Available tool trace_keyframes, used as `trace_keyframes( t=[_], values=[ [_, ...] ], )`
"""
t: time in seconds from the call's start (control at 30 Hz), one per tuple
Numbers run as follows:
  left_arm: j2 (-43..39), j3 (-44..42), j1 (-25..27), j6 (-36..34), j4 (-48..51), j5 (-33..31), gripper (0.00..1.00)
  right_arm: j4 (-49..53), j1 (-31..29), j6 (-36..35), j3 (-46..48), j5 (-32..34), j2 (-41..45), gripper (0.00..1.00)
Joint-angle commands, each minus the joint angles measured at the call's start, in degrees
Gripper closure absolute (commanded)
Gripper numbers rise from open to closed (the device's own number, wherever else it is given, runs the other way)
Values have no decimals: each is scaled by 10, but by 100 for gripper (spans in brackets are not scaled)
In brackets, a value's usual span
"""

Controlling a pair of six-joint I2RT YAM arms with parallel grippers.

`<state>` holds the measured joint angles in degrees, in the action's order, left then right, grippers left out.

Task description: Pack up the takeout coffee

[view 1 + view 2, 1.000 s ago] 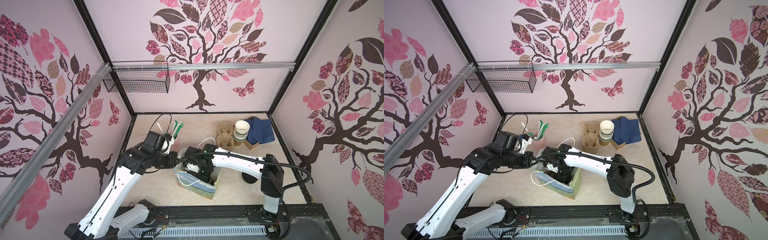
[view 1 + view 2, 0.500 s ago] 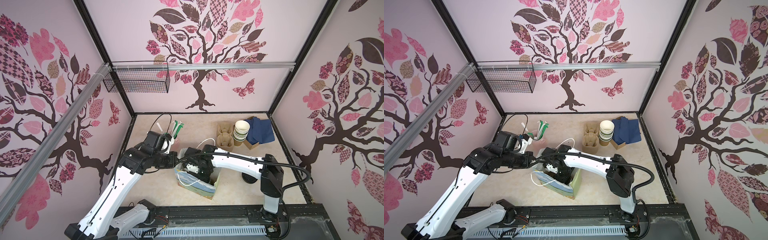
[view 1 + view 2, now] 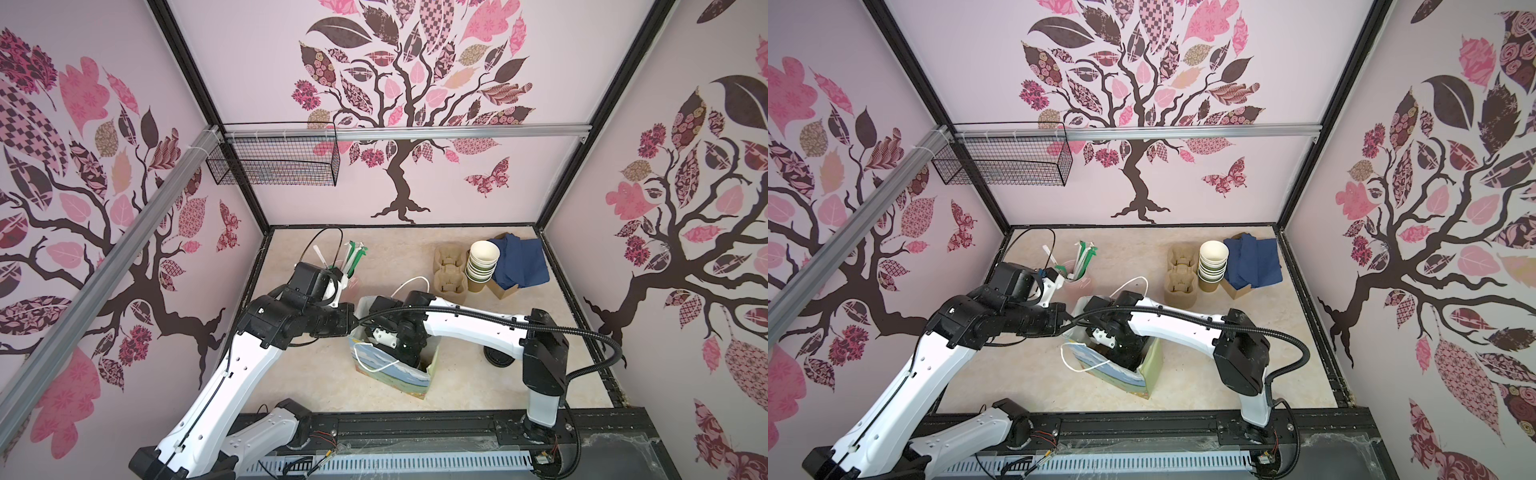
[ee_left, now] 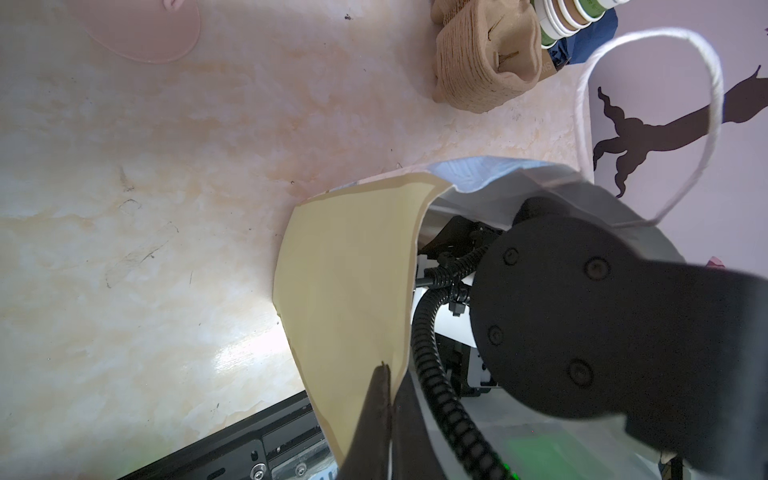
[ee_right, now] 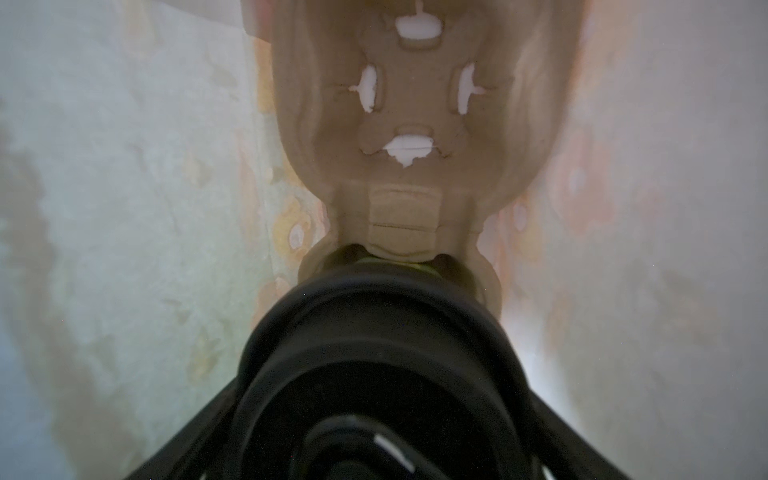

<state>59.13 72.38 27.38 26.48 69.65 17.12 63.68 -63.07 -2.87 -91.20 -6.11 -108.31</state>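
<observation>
The takeout coffee shows only in the right wrist view, as a round black lid (image 5: pixel 382 353) with a sliver of green cup under it. It sits in a pocket of a brown pulp carrier (image 5: pixel 415 124) at the bottom of the paper bag (image 3: pixel 395 374). My right gripper (image 3: pixel 1121 345) reaches down into the bag. Its fingers (image 5: pixel 187 436) run along both sides of the lid, and their tips are hidden behind it. My left gripper (image 4: pixel 388 370) is shut on the tan edge of the bag's side panel (image 4: pixel 349 291), holding the mouth apart.
At the back right stand a stack of lidless cups (image 3: pixel 482 262), a second pulp carrier (image 3: pixel 449 270) and a navy cloth (image 3: pixel 519 262). A loose black lid (image 3: pixel 498 359) lies under the right arm. A pink cup of stirrers (image 3: pixel 349 266) stands behind the left wrist.
</observation>
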Motion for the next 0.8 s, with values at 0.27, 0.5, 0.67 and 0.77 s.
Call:
trace_keyframes(
  t=[0.27,0.5,0.67,0.77],
  values=[
    [4,5,2,-10,12,-2,100,21,-6,2,-26,30,-4,0],
    [4,5,2,-12,13,4,100,22,-6,10,-45,18,8,0],
    [2,4,2,-11,17,4,100,13,-6,17,-43,10,26,0],
    [2,4,2,-11,18,2,100,19,-6,19,-47,17,32,0]
  ],
)
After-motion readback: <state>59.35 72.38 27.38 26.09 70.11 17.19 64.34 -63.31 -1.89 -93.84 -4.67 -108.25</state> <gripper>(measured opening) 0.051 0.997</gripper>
